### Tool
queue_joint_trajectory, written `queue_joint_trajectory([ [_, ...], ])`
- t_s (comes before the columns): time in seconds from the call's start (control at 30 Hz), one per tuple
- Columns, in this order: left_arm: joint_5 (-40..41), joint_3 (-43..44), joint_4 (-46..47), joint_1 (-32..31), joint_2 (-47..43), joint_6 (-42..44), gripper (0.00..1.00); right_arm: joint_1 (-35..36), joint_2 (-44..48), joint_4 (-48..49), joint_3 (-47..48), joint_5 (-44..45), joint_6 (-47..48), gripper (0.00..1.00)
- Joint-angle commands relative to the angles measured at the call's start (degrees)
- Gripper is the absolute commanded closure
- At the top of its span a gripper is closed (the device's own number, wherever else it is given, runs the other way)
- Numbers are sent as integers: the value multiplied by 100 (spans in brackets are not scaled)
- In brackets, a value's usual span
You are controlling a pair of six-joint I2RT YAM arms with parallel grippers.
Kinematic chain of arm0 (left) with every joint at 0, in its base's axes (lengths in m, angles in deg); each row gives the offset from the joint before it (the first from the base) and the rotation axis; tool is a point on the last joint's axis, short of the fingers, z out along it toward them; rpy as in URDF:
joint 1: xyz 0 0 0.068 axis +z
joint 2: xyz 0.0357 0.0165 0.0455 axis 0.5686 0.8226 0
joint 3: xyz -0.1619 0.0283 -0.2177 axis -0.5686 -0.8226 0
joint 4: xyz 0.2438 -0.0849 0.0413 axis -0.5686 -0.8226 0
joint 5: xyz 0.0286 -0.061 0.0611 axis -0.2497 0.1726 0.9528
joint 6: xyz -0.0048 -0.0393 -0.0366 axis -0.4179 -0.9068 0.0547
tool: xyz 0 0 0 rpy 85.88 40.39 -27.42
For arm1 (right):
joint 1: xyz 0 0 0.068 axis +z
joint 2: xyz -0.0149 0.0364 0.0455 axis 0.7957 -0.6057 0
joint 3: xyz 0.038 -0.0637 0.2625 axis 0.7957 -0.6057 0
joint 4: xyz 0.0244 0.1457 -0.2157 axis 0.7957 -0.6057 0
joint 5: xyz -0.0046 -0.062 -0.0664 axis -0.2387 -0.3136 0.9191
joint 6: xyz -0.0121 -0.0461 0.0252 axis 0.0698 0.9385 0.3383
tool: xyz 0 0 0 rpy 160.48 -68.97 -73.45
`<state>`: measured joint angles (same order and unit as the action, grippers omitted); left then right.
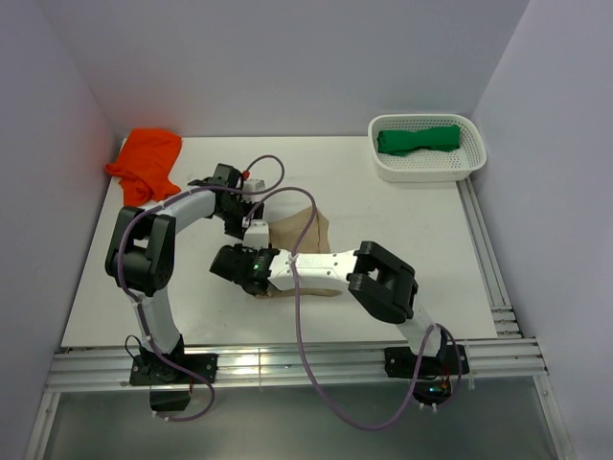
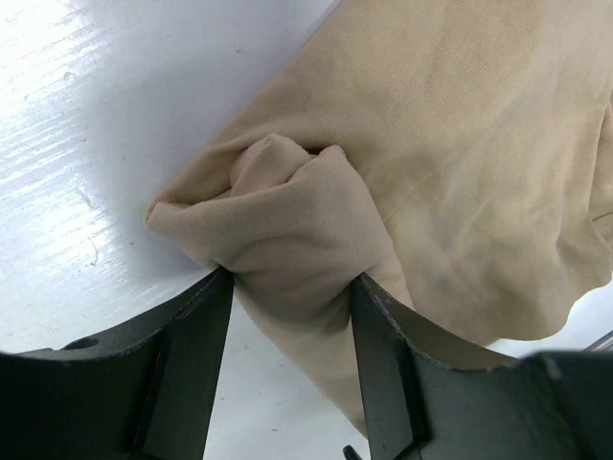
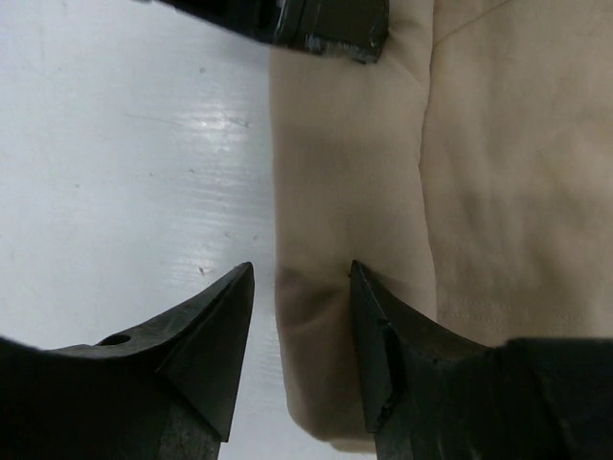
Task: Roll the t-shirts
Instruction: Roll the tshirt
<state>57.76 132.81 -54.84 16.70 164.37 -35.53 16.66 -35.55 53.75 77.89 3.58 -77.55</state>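
A white table (image 1: 412,216) is seen from above, enclosed by pale walls. The left arm (image 1: 144,254) and right arm (image 1: 383,278) are bent inward over its middle, where a tan t-shirt (image 1: 299,230) is spread flat, partly hidden beneath them. A white perforated basket (image 1: 428,173) is placed at the far right corner, and a green t-shirt (image 1: 421,140), rolled into a bundle, is laid inside it. An orange t-shirt (image 1: 148,161) is heaped loosely at the far left corner, against the wall, well apart from the tan one.

The left gripper (image 2: 292,287) is opening around the tan t-shirt (image 2: 460,144): a bunched fold at the cloth's corner is still between both fingers and touched by each. The right gripper (image 3: 299,276) is held with its jaws moderately apart, astride a folded edge of the tan t-shirt (image 3: 517,192). One finger is set over the cloth, while the other is kept over bare table just beside the edge, so nothing is gripped there.
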Motion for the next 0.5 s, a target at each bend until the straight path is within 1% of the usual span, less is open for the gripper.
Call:
queue_joint_trajectory([
  [0.0, 550, 46, -12, -68, 149, 278, 42, 189, -325, -825, 199, 221, -282, 47],
  [0.13, 541, 117, -82, -77, 123, 278, 42, 277, -563, -1535, 560, 423, -379, 43],
  [0.2, 541, 134, -91, -85, 122, 278, 42, 304, -703, -1739, 770, 450, -396, 41],
  [0.33, 541, 134, -109, -94, 122, 278, 42, 321, -932, -2187, 1052, 467, -493, 40],
  [0.47, 532, 152, -126, -120, 140, 278, 42, 365, -1108, -2880, 1324, 634, -713, 39],
])
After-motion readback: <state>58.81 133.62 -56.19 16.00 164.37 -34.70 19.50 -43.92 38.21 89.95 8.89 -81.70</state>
